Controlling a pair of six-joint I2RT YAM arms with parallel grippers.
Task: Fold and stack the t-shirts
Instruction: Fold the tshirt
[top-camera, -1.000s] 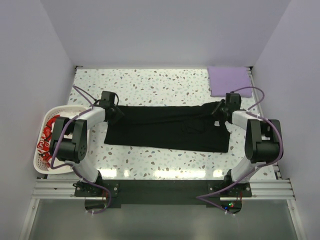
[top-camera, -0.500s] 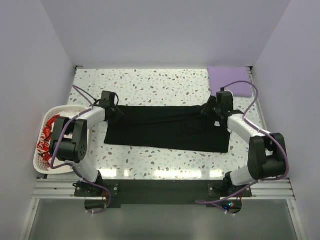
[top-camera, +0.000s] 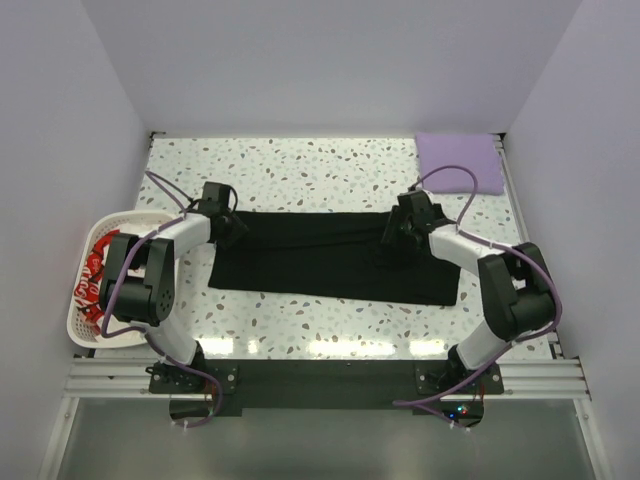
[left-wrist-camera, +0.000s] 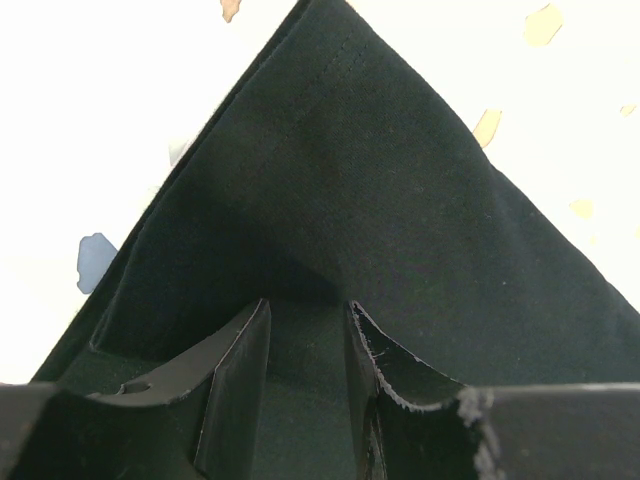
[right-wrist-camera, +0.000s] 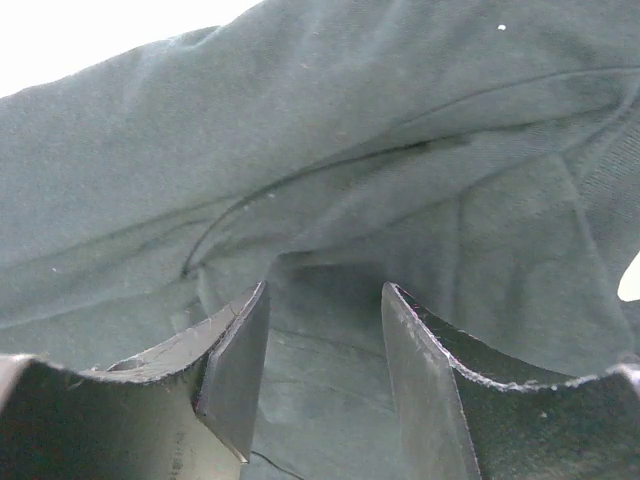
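A black t-shirt (top-camera: 320, 262) lies flat across the middle of the table as a long folded band. My left gripper (top-camera: 232, 228) rests at its far left corner. In the left wrist view its jaws (left-wrist-camera: 308, 305) stand apart over the black cloth (left-wrist-camera: 340, 150), gripping nothing. My right gripper (top-camera: 392, 243) is low over the shirt's right part, where the cloth is creased. Its jaws (right-wrist-camera: 325, 287) are also apart, with wrinkled fabric (right-wrist-camera: 300, 120) beneath them. A folded lavender t-shirt (top-camera: 458, 160) sits at the back right corner. A red shirt with white lettering (top-camera: 95, 275) lies bunched in the basket.
The white slotted basket (top-camera: 125, 217) stands at the table's left edge, beside the left arm. Speckled tabletop (top-camera: 300, 165) shows behind and in front of the black shirt. Walls close in the left, back and right sides.
My right gripper has let go at the shirt's right edge and swung left, inward over the black shirt. The left arm and the shirt's left end have not moved.
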